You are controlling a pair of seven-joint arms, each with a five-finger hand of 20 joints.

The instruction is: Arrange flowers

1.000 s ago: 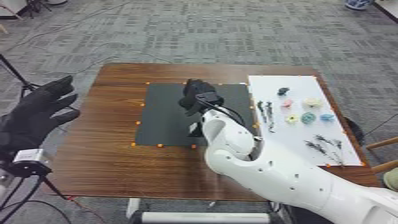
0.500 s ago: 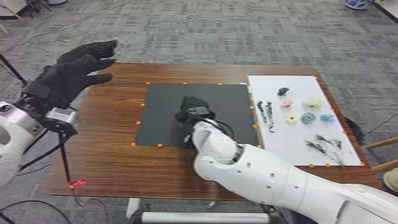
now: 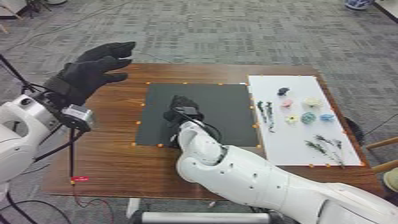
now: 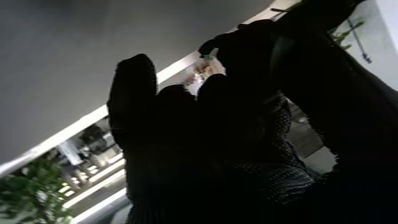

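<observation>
While the left hand (image 3: 89, 72) is held raised over the left part of the brown wooden table (image 3: 107, 165), its fingers spread and nothing grasped, the work is given to the other arm. Farther right, the black mat (image 3: 222, 95) is marked round its border by small orange dots. Over it the right hand (image 3: 184, 107) is held low, palm side hidden from above; in the right wrist view its thumb and forefinger are drawn together, apparently pinching a thin green sprig (image 4: 342, 36), whose full length cannot be told.

At the right, a white board (image 3: 284, 156) is set beside the mat. Six flower heads are counted on it: one dark bloom (image 3: 282, 91), one pink bloom (image 3: 287, 103), one cream bloom (image 3: 312, 102), one yellow bloom (image 3: 291, 119), one teal bloom (image 3: 308, 118) and one light blue bloom (image 3: 327, 117). Two slender dark stems (image 3: 270, 120) are laid along its left side; the feathery sprigs (image 3: 327, 147) near its lower right overlap, and their number cannot be told.

The placing of greenery on the mat is judged to be in hand. Next, the sprig should be lowered flat, angled as wanted, and released without being dragged.
</observation>
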